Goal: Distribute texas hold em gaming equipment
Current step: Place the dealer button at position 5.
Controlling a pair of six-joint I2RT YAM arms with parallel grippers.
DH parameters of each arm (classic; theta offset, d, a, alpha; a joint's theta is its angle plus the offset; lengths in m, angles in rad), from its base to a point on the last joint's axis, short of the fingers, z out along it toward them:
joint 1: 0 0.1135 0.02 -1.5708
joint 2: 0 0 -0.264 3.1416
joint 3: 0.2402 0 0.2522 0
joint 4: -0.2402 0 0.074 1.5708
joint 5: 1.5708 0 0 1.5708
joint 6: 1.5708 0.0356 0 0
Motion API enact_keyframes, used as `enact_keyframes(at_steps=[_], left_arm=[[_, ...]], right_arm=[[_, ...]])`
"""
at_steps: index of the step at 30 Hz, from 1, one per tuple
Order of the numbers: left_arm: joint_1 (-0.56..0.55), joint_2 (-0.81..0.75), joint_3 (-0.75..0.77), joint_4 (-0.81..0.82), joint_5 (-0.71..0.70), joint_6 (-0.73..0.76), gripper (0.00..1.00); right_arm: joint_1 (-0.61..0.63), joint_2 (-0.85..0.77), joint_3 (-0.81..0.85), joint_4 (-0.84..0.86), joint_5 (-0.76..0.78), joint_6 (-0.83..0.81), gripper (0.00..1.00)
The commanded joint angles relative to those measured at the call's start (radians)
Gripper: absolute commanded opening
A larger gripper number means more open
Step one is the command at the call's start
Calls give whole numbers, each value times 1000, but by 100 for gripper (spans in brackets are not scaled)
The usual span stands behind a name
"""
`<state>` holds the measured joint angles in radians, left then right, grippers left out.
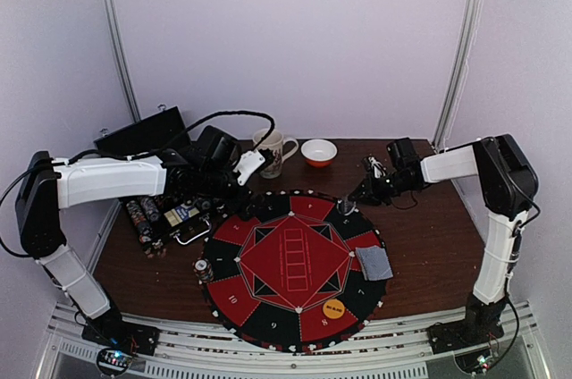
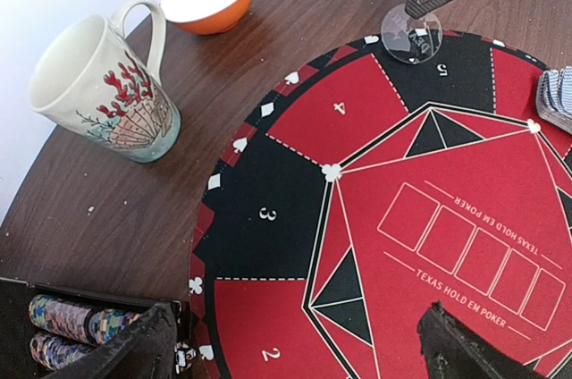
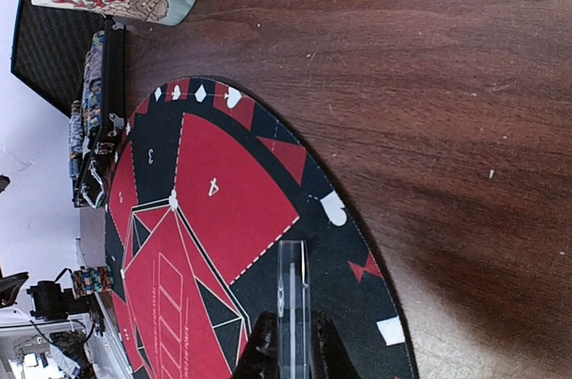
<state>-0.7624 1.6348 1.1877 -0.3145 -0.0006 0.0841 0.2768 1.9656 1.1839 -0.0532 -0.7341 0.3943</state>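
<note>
My right gripper (image 3: 293, 330) is shut on a clear round disc (image 3: 293, 290), held on edge over the black section marked 5 at the back of the mat (image 1: 295, 258). The same disc (image 2: 411, 35) shows in the left wrist view, and in the top view this disc (image 1: 347, 206) hangs at the mat's far rim. A grey-blue deck of cards (image 1: 374, 262) lies on the mat's right side, an orange disc (image 1: 333, 310) near its front, and a small chip stack (image 1: 204, 269) at its left edge. My left gripper (image 2: 299, 316) hangs wide open and empty above sections 2 and 3.
An open black case (image 1: 165, 214) with rows of striped chips (image 2: 67, 325) lies left of the mat. A painted mug (image 1: 273, 151) and an orange-and-white bowl (image 1: 319, 153) stand on the wooden table behind the mat.
</note>
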Motion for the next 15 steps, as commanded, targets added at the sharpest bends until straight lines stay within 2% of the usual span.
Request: enact_keyframes(at_steps=[1, 3, 10, 15], left_arm=[[-2, -1, 16, 10, -20, 5, 98], [-2, -1, 19, 3, -23, 3, 98], [-2, -7, 21, -11, -20, -3, 98], [-2, -2, 26, -11, -5, -11, 98]], right_arm=[[1, 25, 31, -89, -20, -45, 0], [0, 32, 43, -121, -1, -50, 0], [1, 35, 56, -193, 56, -74, 17], [9, 32, 58, -214, 83, -77, 24]])
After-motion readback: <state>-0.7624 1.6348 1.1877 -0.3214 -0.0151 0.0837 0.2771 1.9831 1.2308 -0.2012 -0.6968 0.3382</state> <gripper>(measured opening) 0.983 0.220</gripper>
